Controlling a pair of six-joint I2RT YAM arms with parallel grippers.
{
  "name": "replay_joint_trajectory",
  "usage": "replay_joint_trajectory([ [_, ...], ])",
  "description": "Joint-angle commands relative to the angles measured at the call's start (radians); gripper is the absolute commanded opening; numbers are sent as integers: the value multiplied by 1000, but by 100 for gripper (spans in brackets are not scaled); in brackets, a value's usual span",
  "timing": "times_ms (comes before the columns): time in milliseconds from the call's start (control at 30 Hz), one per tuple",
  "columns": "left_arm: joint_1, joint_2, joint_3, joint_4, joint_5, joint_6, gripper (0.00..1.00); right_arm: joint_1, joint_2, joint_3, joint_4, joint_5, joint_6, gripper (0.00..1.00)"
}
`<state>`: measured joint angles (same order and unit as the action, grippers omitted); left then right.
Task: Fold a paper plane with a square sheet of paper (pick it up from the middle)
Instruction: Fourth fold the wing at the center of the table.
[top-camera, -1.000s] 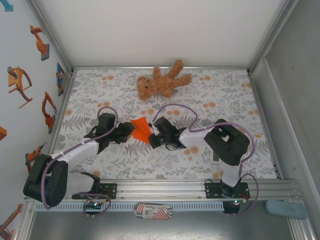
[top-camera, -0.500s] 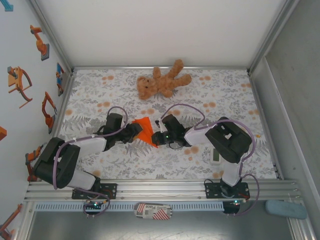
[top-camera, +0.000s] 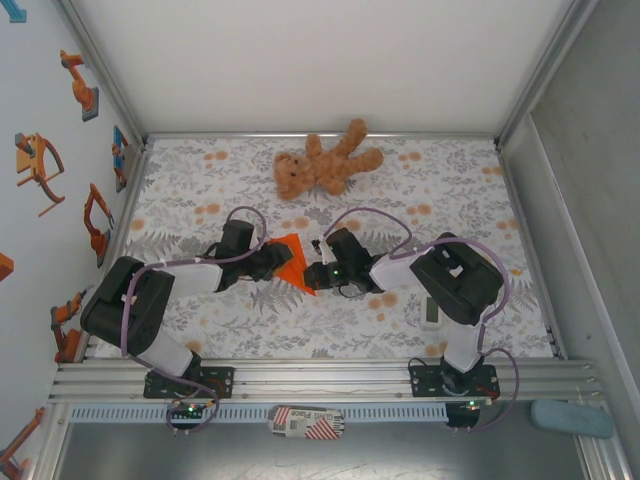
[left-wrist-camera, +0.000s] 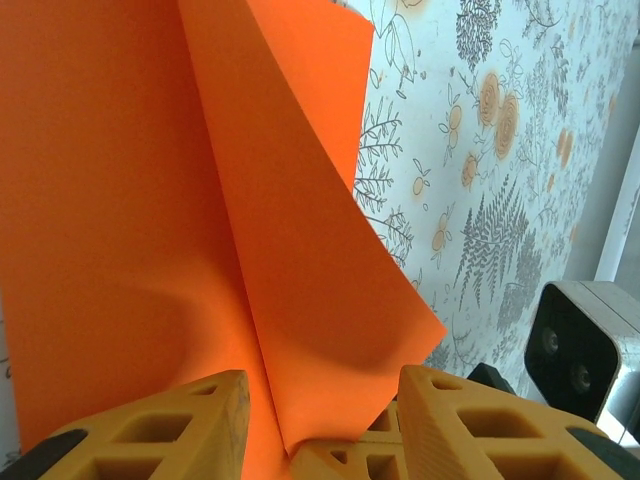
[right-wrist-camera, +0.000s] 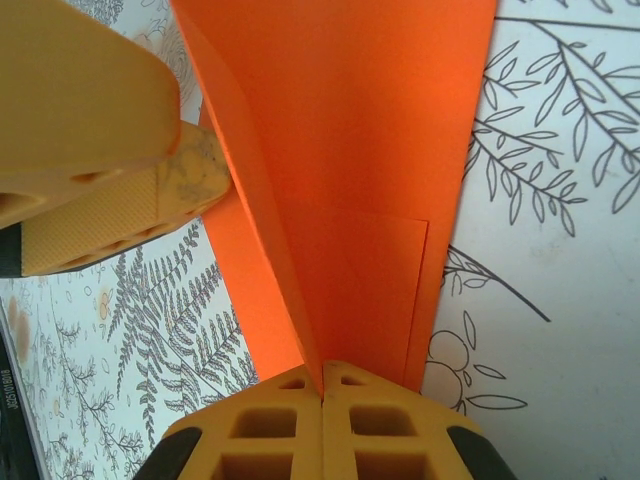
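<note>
The square sheet of paper (top-camera: 293, 260), bright orange and folded to a pointed shape, sits at mid-table between my two grippers. My right gripper (top-camera: 318, 273) holds its right end; the wrist view has the gripper (right-wrist-camera: 322, 392) shut on the paper's (right-wrist-camera: 360, 150) centre crease. My left gripper (top-camera: 272, 262) is at the paper's left side. In its wrist view the gripper (left-wrist-camera: 320, 425) is open, and a loose corner of the paper (left-wrist-camera: 150, 200) hangs between the yellow fingers (left-wrist-camera: 150, 430) without being pinched. A left finger (right-wrist-camera: 90, 120) also shows in the right wrist view.
A brown teddy bear (top-camera: 325, 165) lies behind the paper near the back wall. A small white gadget (top-camera: 432, 310) lies beneath the right arm. A white box with two lenses (left-wrist-camera: 590, 345) sits close on the right of the left wrist view. Metal frame rails bound the patterned table (top-camera: 200, 200).
My left arm has swung forward and right, bringing its gripper closer against the paper. The right gripper and paper stayed clamped.
</note>
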<state>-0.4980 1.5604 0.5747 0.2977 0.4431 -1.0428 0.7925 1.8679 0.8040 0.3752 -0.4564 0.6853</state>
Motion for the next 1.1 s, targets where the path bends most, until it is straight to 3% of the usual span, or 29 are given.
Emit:
replay_joint_trajectory([
  [0, -8, 18, 24, -13, 12, 37, 44, -8, 22, -21, -2, -5, 11, 0],
  [267, -17, 46, 58, -98, -20, 55, 43, -11, 22, -23, -1, -7, 14, 1],
  [600, -31, 109, 166, -421, -154, 91, 40, -13, -19, -16, -25, -19, 16, 11],
  [767, -32, 163, 186, -452, -146, 82, 40, -15, -56, -18, -34, -24, 16, 16],
  [1067, -35, 194, 195, -463, -145, 74, 41, -18, -58, -20, -51, -23, 16, 17],
])
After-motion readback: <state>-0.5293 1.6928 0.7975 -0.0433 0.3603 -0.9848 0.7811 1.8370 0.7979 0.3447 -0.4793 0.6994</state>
